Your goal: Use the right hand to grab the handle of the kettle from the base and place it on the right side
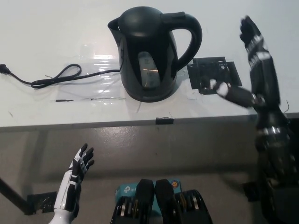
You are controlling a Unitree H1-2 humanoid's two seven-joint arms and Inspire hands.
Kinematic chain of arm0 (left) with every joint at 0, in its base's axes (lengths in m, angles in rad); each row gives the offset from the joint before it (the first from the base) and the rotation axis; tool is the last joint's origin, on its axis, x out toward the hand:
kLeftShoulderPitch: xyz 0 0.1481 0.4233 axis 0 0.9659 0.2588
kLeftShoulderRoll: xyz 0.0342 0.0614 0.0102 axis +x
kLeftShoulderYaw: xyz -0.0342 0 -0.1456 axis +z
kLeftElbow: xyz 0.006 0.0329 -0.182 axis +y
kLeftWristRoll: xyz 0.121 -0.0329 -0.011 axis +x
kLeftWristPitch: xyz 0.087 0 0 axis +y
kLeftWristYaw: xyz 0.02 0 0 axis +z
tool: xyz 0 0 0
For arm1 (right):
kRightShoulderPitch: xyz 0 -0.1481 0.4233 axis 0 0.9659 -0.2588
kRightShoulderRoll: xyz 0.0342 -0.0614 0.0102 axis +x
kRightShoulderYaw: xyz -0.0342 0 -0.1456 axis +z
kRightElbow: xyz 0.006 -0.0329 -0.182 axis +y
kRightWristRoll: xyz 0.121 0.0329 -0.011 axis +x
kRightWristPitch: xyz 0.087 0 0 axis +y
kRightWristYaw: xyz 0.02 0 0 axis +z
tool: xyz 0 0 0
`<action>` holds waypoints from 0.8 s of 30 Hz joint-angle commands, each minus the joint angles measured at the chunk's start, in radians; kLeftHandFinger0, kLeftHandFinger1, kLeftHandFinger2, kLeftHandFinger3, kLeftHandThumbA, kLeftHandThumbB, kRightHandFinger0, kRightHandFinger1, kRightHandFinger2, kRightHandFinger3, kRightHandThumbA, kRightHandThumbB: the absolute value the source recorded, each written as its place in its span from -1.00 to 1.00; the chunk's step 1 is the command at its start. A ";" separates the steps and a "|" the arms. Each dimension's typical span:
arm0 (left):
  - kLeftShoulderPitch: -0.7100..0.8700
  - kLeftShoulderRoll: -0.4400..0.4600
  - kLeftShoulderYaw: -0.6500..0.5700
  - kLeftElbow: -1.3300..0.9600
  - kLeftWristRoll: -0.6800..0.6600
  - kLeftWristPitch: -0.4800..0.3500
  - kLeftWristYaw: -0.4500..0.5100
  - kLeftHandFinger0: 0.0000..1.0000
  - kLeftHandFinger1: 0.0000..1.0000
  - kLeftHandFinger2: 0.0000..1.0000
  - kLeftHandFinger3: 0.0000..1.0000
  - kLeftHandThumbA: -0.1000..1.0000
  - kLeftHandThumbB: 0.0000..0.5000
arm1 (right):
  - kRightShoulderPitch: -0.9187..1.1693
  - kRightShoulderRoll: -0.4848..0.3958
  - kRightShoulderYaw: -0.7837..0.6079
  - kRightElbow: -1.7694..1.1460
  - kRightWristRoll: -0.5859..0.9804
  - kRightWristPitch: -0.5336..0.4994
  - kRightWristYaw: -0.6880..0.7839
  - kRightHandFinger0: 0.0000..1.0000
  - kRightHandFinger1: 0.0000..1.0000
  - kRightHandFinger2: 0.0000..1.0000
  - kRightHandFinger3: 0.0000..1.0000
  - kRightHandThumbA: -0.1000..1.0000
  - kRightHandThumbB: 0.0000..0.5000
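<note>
Head view shows the black kettle [150, 53] standing upright on its base [150, 94] near the middle of a white table [51, 32], its spout turned to the picture's left and its looped handle [190, 38] to the right. Nothing grips the handle. The black right hand [252, 70] is raised above the table to the right of the kettle, well apart from the handle, with its fingers [250, 35] stretched out and spread and its thumb [226, 91] pointing toward the kettle's lower side; it holds nothing. Under the thumb lies a black square mat [208, 70], just beside the base, part of it hidden by the hand. On the far side of the kettle from those fingers a black power cord [51, 79] curls across the table toward the left edge, ending in a plug [4, 70], and a sheet of clear film [100, 77] (shiny, taped flat) lies beneath cord and kettle. A small black clip [164, 121] sits on the table's near edge, below the kettle. Past that edge a grey floor [154, 149] shows, and a dark table leg [11, 196] slants at the lower left. The white left hand [74, 179] rests low at the lower left, below the table, fingers spread and empty.
</note>
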 commanded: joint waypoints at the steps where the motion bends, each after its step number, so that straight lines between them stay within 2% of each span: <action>1: 0.001 0.001 -0.001 0.004 -0.005 -0.045 -0.014 1.00 1.00 1.00 1.00 1.00 1.00 | -0.158 -0.017 -0.005 0.148 -0.032 0.073 -0.036 1.00 1.00 1.00 1.00 1.00 0.00; 2: 0.000 0.001 -0.001 0.009 -0.003 -0.051 -0.012 1.00 1.00 1.00 1.00 1.00 1.00 | -0.187 -0.020 -0.004 0.195 -0.039 0.075 -0.045 1.00 1.00 1.00 1.00 1.00 0.04; 3: 0.000 0.000 0.000 0.012 -0.002 -0.053 -0.011 1.00 1.00 1.00 1.00 1.00 1.00 | -0.207 -0.022 -0.003 0.226 -0.042 0.075 -0.049 1.00 1.00 1.00 1.00 1.00 -0.02; 4: -0.002 0.001 0.001 0.019 -0.001 -0.058 -0.010 1.00 1.00 1.00 1.00 1.00 1.00 | -0.242 -0.027 0.000 0.282 -0.049 0.076 -0.057 1.00 1.00 1.00 1.00 1.00 0.08; 6: -0.004 0.001 0.002 0.031 -0.001 -0.067 -0.010 1.00 1.00 1.00 1.00 1.00 1.00 | -0.308 -0.038 0.007 0.399 -0.066 0.059 -0.081 1.00 1.00 1.00 1.00 1.00 0.08; 14: -0.004 0.000 0.003 0.050 -0.007 -0.077 -0.012 1.00 1.00 1.00 1.00 1.00 1.00 | -0.470 -0.053 0.007 0.699 -0.058 -0.010 -0.126 1.00 1.00 1.00 1.00 0.94 0.01; 15: -0.005 0.001 0.004 0.048 -0.006 -0.075 -0.011 1.00 1.00 1.00 1.00 1.00 1.00 | -0.492 -0.055 0.005 0.742 -0.054 -0.028 -0.133 1.00 1.00 1.00 1.00 1.00 0.26; 16: -0.006 0.001 0.004 0.047 -0.005 -0.072 -0.010 1.00 1.00 1.00 1.00 1.00 1.00 | -0.502 -0.056 0.007 0.760 -0.056 -0.034 -0.137 1.00 1.00 1.00 1.00 1.00 0.28; 24: -0.009 0.006 0.006 0.044 -0.010 -0.076 -0.014 1.00 1.00 1.00 1.00 1.00 1.00 | -0.559 -0.060 0.028 0.879 -0.063 -0.065 -0.156 1.00 1.00 1.00 1.00 0.91 0.15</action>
